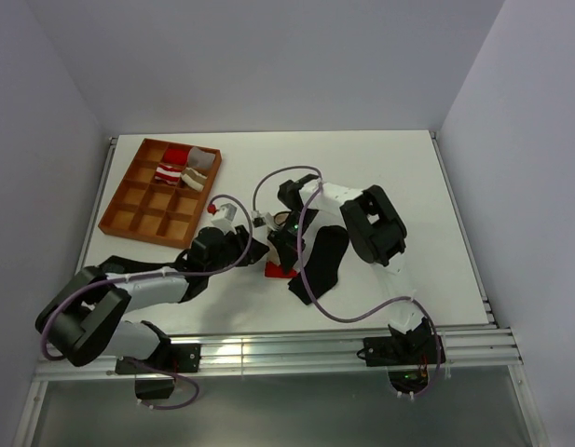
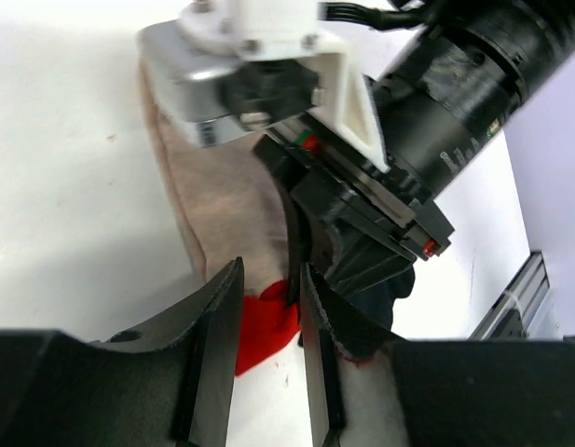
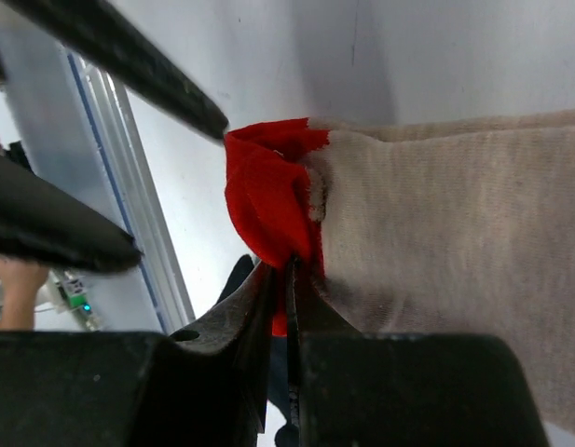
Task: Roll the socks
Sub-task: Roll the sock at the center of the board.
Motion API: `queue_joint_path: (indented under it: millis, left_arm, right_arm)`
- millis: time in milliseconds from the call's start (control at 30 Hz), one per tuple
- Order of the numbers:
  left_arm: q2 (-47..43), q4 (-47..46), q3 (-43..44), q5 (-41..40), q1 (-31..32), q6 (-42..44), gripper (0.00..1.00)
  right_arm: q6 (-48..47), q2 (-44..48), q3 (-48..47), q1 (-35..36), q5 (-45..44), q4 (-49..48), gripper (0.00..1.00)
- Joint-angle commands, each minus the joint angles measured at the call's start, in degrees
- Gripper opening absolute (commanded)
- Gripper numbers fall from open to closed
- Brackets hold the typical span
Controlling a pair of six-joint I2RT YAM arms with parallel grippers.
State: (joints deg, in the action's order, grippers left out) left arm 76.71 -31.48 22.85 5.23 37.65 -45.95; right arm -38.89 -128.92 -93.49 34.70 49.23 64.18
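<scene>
Tray point(image 1: 138, 217) holds striped bundles point(image 1: 174, 170) in far compartments.

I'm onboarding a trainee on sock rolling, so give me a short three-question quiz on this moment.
1. True or false: the right tool is shut on the red end of the beige sock.
2. Fill in: the left tool has its jaws ___.
3. The striped bundles sit in: A) the brown tray B) the right tool C) the left tool.
Key: 1 true; 2 open; 3 A.
</scene>
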Motion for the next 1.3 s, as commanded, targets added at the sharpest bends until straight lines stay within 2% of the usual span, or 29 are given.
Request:
queue_joint_path:
  millis: [0,200,333,600,800,1000,1267]
  left_arm:
    - [3.7,-13.2,1.1,4.9,0.6,5.2,0.36]
    - [12.7,-27.4,-0.3,12.2,1.1,2.7,0.35]
    - [17.1,-33.1,-1.1,15.3,1.9,1.3,0.36]
    - [21.4,-29.7,0.3,13.8,3.0,3.9,0.36]
    - [20.1,-25.5,-0.2,10.7,3.2,6.7,0.38]
    - [20.1,-19.7,2.0,11.8,3.6,10.4,0.41]
    - [20.1,-17.6,2.5,14.6,3.9,11.7,0.41]
  right_arm:
    - [-1.7,-1.3,-2.0,-1.0,0.7,4.4,0.13]
    - [-0.8,-1.3,-1.6,-1.9,1.0,4.0,0.13]
    - [-0.8,-1.7,-1.9,-2.4,1.1,4.4,0.13]
    - [-1.0,-1.7,-1.9,-3.1,1.2,4.9,0.13]
    - [-1.7,-1.0,-1.1,-4.0,0.7,5.0,0.13]
    - [-1.5,-1.0,-1.2,-4.6,0.7,5.2,0.12]
    - [1.1,-1.0,-1.2,-5.6,-0.2,3.2,0.12]
